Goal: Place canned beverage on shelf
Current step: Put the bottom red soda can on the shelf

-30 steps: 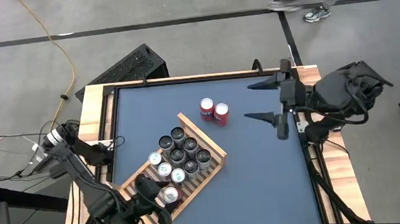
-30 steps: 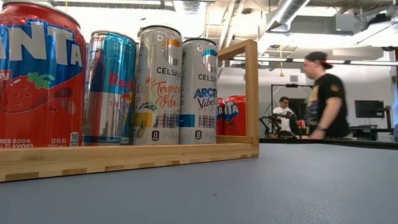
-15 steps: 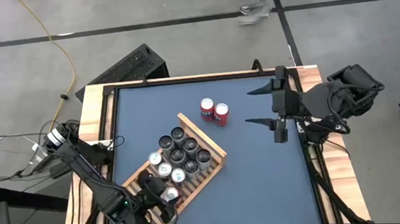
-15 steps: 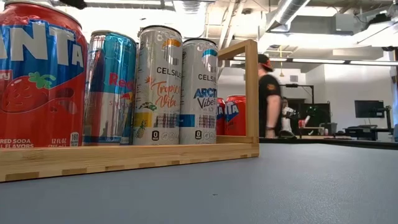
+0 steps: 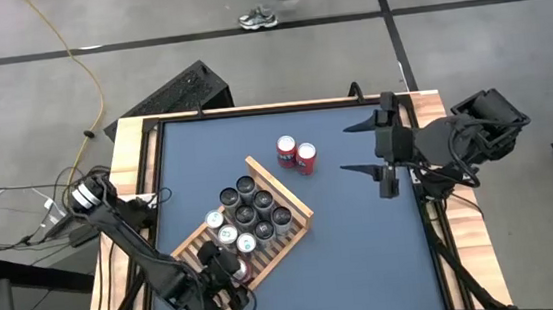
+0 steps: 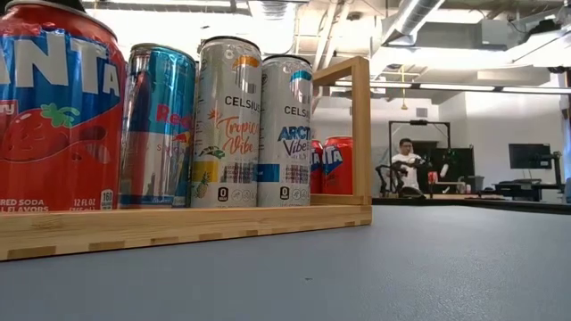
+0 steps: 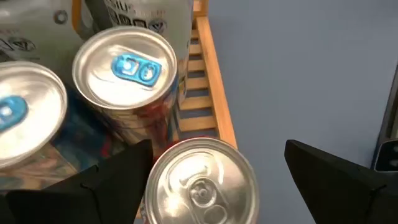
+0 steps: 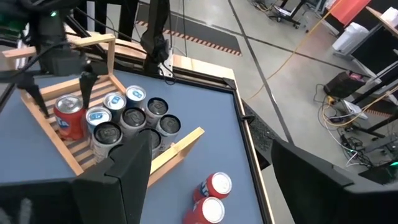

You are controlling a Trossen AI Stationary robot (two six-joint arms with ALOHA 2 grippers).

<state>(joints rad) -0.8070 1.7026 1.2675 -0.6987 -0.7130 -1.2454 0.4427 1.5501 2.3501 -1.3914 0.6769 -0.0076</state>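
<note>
The shelf point(image 5: 282, 193) is a light-wood slatted rack with a raised frame, lying at an angle in the lower-left middle of the high view on the blue-grey table point(image 5: 364, 238). Nine or so cans stand on it in a tight cluster; in the low view they fill the left half of the frame: a red Fanta can point(image 6: 55, 111), a blue-silver can point(image 6: 162, 125) and two silver Celsius cans point(image 6: 228, 120).

The left gripper point(image 5: 229, 280) hangs over the shelf's lower-left end, fingers spread to either side of a silver-topped can point(image 7: 202, 180), not touching it. That can stands on the slats at the frame's edge, just beside a can with a blue tab point(image 7: 127, 68).

Two red cans point(image 5: 297, 155) stand together on the table above the shelf, near the frame's centre.

The right gripper point(image 5: 364, 145) hovers at the right side of the table, fingers wide apart and empty.

A person point(image 6: 409, 160) sits in the room behind.
</note>
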